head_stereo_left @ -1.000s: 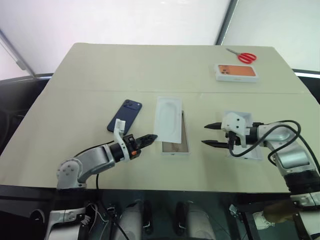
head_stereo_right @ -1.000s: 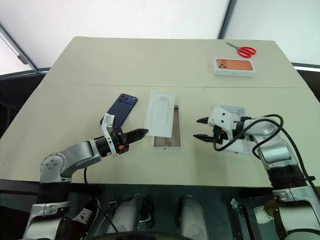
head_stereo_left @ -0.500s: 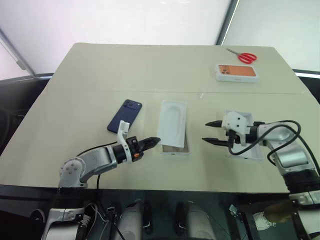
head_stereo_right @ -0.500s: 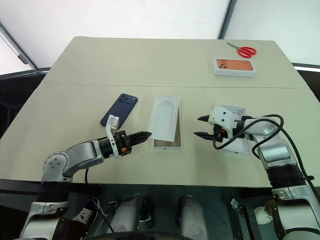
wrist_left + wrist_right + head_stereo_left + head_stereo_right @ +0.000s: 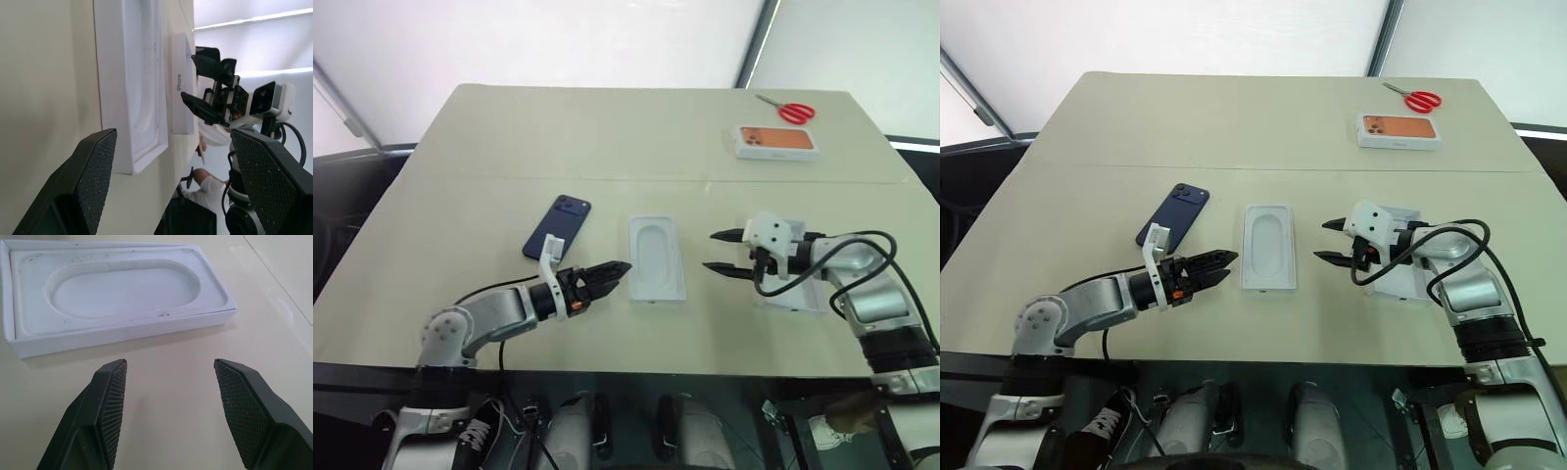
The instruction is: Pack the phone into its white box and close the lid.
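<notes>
Table (image 5: 607, 127) seen from the head camera: the phone (image 5: 557, 226) lies flat and dark blue, just beyond the left gripper (image 5: 617, 269) and to its left side, apart from it. The left gripper's fingers stand parted and hold nothing; their tips point at the near left corner of the white box (image 5: 656, 258), close beside it but not touching. The insert with the oval recess sits in the box and covers its bottom. The right gripper (image 5: 719, 251) hovers to the right of the box, its jaws spread and empty, aimed toward the box's right edge with a gap between. Behind that gripper, partly hidden by the arm, lies the lid (image 5: 797, 290). At the far right of the table rest a box with an orange phone picture (image 5: 776, 142) and red scissors (image 5: 789, 111).

Left wrist camera: the two black fingers (image 5: 88, 181) are spread wide; past them runs the box (image 5: 128, 83) with its oval recess, then the lid (image 5: 182, 83) on edge, and the right gripper (image 5: 198, 78) with open jaws.

Right wrist camera: both fingers (image 5: 110, 406) are parted, and the box (image 5: 112, 293) lies just beyond their tips, untouched.
</notes>
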`<action>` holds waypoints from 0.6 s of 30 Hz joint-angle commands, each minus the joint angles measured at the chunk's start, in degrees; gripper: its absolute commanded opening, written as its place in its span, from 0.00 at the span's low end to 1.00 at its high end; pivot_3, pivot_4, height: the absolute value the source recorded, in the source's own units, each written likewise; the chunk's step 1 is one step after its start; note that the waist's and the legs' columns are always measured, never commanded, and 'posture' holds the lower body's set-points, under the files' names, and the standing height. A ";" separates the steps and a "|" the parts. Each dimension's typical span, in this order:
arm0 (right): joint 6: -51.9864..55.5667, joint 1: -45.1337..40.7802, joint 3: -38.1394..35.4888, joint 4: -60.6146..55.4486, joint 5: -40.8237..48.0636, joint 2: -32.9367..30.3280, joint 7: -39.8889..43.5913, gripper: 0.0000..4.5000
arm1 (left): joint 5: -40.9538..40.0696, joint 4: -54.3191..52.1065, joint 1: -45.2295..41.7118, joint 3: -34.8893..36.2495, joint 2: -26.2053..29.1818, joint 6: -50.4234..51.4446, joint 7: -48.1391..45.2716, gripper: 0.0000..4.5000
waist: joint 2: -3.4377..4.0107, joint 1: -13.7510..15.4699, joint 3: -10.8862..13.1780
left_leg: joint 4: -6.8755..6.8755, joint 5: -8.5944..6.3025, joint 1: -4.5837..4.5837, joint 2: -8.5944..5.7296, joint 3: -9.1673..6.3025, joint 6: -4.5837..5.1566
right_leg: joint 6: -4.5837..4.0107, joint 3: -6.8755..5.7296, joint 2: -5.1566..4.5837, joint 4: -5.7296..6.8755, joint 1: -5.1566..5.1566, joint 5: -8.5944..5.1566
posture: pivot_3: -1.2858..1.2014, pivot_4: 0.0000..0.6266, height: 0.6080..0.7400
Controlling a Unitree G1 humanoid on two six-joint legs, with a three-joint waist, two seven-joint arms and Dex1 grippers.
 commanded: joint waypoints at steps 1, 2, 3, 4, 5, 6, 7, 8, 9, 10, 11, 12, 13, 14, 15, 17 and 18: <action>1.90 -2.32 -0.98 -2.25 1.87 1.67 -1.23 0.66 | -0.27 -3.15 -0.93 1.42 3.19 1.15 -5.02 0.89 | 0.01 0.00 0.01 | 0.00 0.00 -0.02 0.00 0.00 0.00 | -0.06 0.00 0.00 0.00 -0.02 -0.03 | 0.52 0.24 0.98; 3.06 -2.66 -1.14 -2.73 2.44 2.40 -1.59 0.66 | 1.59 -3.84 -1.12 1.74 4.18 1.00 -6.85 0.89 | 0.01 0.00 0.01 | 0.00 0.00 -0.02 0.00 0.00 -0.01 | -0.10 0.00 0.00 0.00 -0.03 -0.06 | 0.52 0.24 0.98; 4.92 -3.03 -1.32 -3.41 3.36 3.25 -1.93 0.66 | 3.21 -4.33 -1.26 2.19 4.92 0.63 -8.63 0.89 | 0.02 0.04 0.01 | -0.01 0.00 -0.02 0.00 0.00 -0.01 | -0.12 0.00 0.00 0.00 -0.04 -0.07 | 0.52 0.24 0.98; 5.71 -3.45 -1.10 -4.15 3.42 4.55 -3.14 0.61 | 7.21 -5.16 -1.53 2.68 6.20 -0.32 -11.63 0.90 | 0.01 0.02 0.01 | -0.02 -0.01 -0.02 -0.01 0.01 -0.01 | -0.12 0.00 -0.01 0.00 -0.05 -0.07 | 0.52 0.24 0.98; 6.24 -3.70 -0.91 -4.72 3.37 5.44 -4.04 0.54 | 10.23 -5.70 -1.70 2.99 7.10 -1.04 -13.98 0.90 | 0.01 0.01 0.01 | -0.04 -0.01 -0.03 -0.01 0.00 -0.02 | -0.13 0.00 -0.01 0.00 -0.06 -0.07 | 0.52 0.24 0.98; 6.48 -3.97 -0.18 -4.79 2.51 6.53 -5.31 0.46 | 16.24 -6.87 -1.86 2.31 8.73 -3.13 -16.97 0.90 | 0.02 0.01 0.01 | -0.04 -0.01 -0.04 -0.01 0.01 -0.02 | -0.13 0.00 0.00 -0.01 -0.07 -0.07 | 0.52 0.24 0.98; 6.60 -4.10 0.31 -4.79 1.80 7.22 -6.14 0.35 | 20.79 -7.67 -1.92 1.69 9.77 -4.66 -19.35 0.90 | 0.03 0.00 0.01 | -0.06 -0.01 -0.05 -0.02 0.03 -0.03 | -0.14 0.00 -0.01 -0.01 -0.10 -0.07 | 0.52 0.24 0.98; 5.79 -4.31 1.18 -4.70 0.42 8.31 -7.48 0.23 | 21.54 -7.09 -2.46 2.79 9.50 -5.77 -21.10 0.90 | 0.05 0.01 0.02 | -0.08 -0.01 -0.07 -0.01 0.03 -0.04 | -0.14 0.00 0.01 -0.02 -0.12 -0.07 | 0.52 0.24 0.98; 5.12 -4.47 1.78 -4.59 -0.52 9.04 -8.43 0.12 | 21.90 -6.52 -2.88 3.67 9.10 -6.50 -22.50 0.90 | 0.05 0.03 0.02 | -0.12 -0.01 -0.07 -0.03 0.05 -0.04 | -0.14 0.00 0.00 -0.02 -0.14 -0.07 | 0.52 0.24 0.98; 5.00 -5.44 2.94 -3.31 -2.63 10.00 -10.43 0.01 | 23.91 -6.15 -3.52 4.34 9.21 -8.01 -24.18 0.90 | 0.04 0.01 0.02 | -0.13 -0.01 -0.07 -0.03 0.06 -0.04 | -0.14 0.01 -0.01 -0.02 -0.14 -0.07 | 0.52 0.24 0.98; 4.99 -6.16 3.74 -2.33 -4.16 10.67 -11.85 0.01 | 25.85 -5.97 -3.93 4.72 9.32 -9.09 -25.56 0.90 | 0.05 -0.02 0.02 | -0.13 -0.01 -0.10 -0.02 0.05 -0.05 | -0.14 0.01 -0.01 -0.03 -0.17 -0.07 | 0.52 0.24 0.98; 3.76 -6.70 5.07 -1.23 -6.02 11.11 -12.58 0.01 | 29.30 -6.07 -4.34 4.37 10.01 -10.50 -27.19 0.90 | 0.05 -0.07 0.02 | -0.14 -0.01 -0.13 -0.02 0.06 -0.05 | -0.14 0.01 -0.02 -0.04 -0.20 -0.07 | 0.52 0.24 0.98; 3.23 -7.16 6.08 -0.45 -6.96 11.84 -13.00 0.01 | 31.67 -5.89 -4.75 4.32 10.44 -11.46 -28.87 0.90 | 0.06 -0.05 0.03 | -0.14 -0.01 -0.12 -0.02 0.06 -0.05 | -0.14 0.01 -0.02 -0.04 -0.21 -0.07 | 0.52 0.24 0.98; 3.36 -7.87 7.12 0.41 -7.94 12.79 -13.75 0.01 | 33.79 -5.39 -5.22 4.45 10.62 -12.55 -30.28 0.90 | 0.05 -0.05 0.03 | -0.18 0.00 -0.14 -0.02 0.07 -0.07 | -0.14 0.01 -0.01 -0.03 -0.23 -0.07 | 0.52 0.24 0.98; 1.63 -8.66 8.91 1.49 -10.27 13.40 -14.85 0.01 | 36.13 -4.65 -5.73 4.55 10.73 -13.85 -31.14 0.90 | 0.06 -0.12 0.03 | -0.20 0.01 -0.14 -0.03 0.08 -0.08 | -0.14 0.01 -0.01 -0.04 -0.24 -0.07 | 0.52 0.24 0.98; -0.75 -9.51 11.54 2.73 -13.56 14.47 -16.18 0.01 | 37.83 -3.12 -6.32 5.22 10.41 -14.22 -32.53 0.90 | 0.06 -0.21 0.03 | -0.26 0.02 -0.13 -0.02 0.14 -0.10 | -0.13 0.02 0.01 -0.03 -0.29 -0.07 | 0.52 0.24 0.98; -0.35 -9.72 12.05 3.21 -14.09 14.98 -16.42 0.01 | 38.96 -3.12 -6.33 5.38 10.17 -14.83 -33.22 0.90 | 0.06 -0.24 0.03 | -0.27 0.03 -0.14 -0.02 0.14 -0.11 | -0.12 0.02 0.04 -0.03 -0.30 -0.06 | 0.52 0.24 0.98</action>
